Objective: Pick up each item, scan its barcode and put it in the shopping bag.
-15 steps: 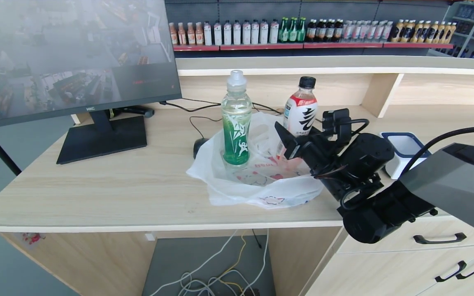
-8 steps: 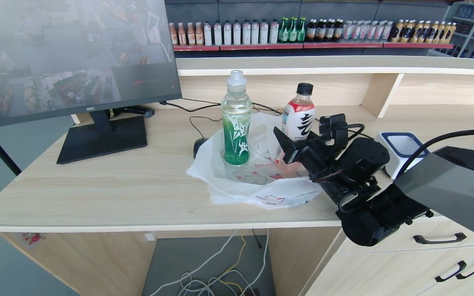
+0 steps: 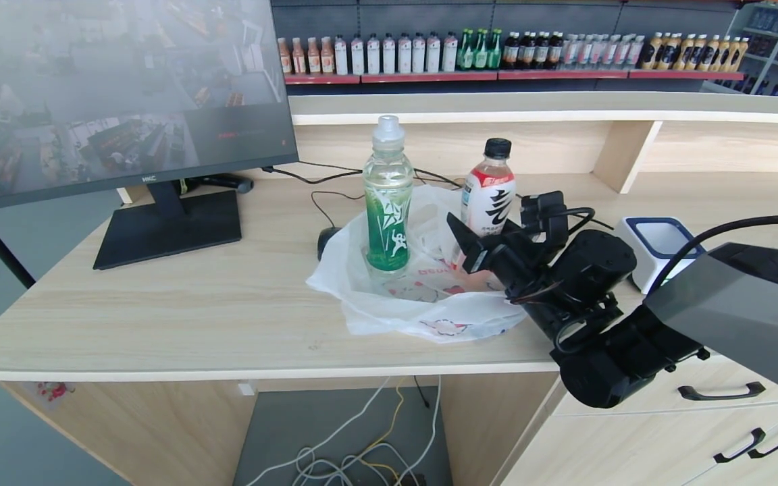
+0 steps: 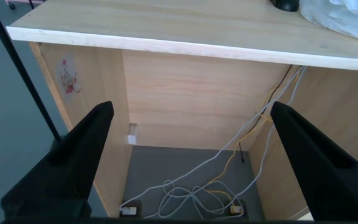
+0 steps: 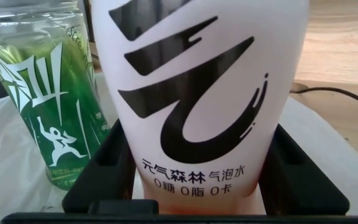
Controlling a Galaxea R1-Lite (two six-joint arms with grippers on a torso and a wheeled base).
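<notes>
At the wooden counter [image 3: 227, 304] before drink shelves [image 3: 497, 75], right fingers [image 3: 464, 237] pinch the white bottle [image 3: 490, 196] at the bag [image 3: 423, 314]; left fingers [image 4: 73, 168] spread.

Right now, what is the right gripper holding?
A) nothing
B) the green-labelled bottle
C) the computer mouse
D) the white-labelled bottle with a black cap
D: the right gripper clamps the white-labelled bottle between its fingers; the green-labelled bottle stands free.

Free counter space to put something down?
Bare counter between the monitor base and the shopping bag, out to the front edge. Crowded: green bottle stands on the bag, right gripper clamps the white bottle at its right side, scanner just beyond.
</notes>
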